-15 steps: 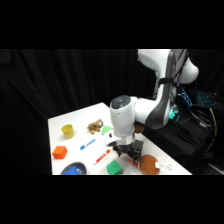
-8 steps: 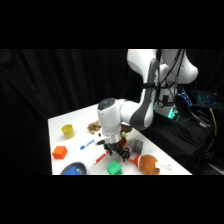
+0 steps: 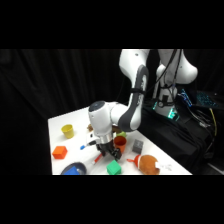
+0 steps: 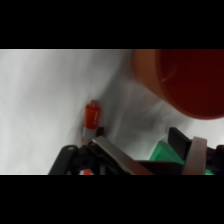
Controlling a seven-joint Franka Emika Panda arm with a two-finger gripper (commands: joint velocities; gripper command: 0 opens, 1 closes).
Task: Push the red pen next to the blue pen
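The red pen [image 3: 98,159] lies on the white table [image 3: 65,120] near its front edge, roughly parallel to the blue pen [image 3: 85,146], which lies a short way to its upper left. My gripper [image 3: 107,153] is low over the table, just right of the red pen. In the wrist view the red pen [image 4: 92,115] lies just beyond my left finger [image 4: 115,154], close to its tip. The gripper [image 4: 152,159] is open, with nothing held and a green block [image 4: 167,154] showing between the fingers.
An orange cup [image 3: 120,141] stands right behind the gripper and fills the wrist view's upper right [image 4: 185,80]. A green block [image 3: 114,168], grey block [image 3: 137,146] and orange plush toy [image 3: 147,164] lie to the right. A yellow cup [image 3: 68,131], orange block [image 3: 60,152] and blue bowl [image 3: 74,170] sit left.
The arm has swung left across the table and the gripper has come down beside the red pen. The pens look unmoved.
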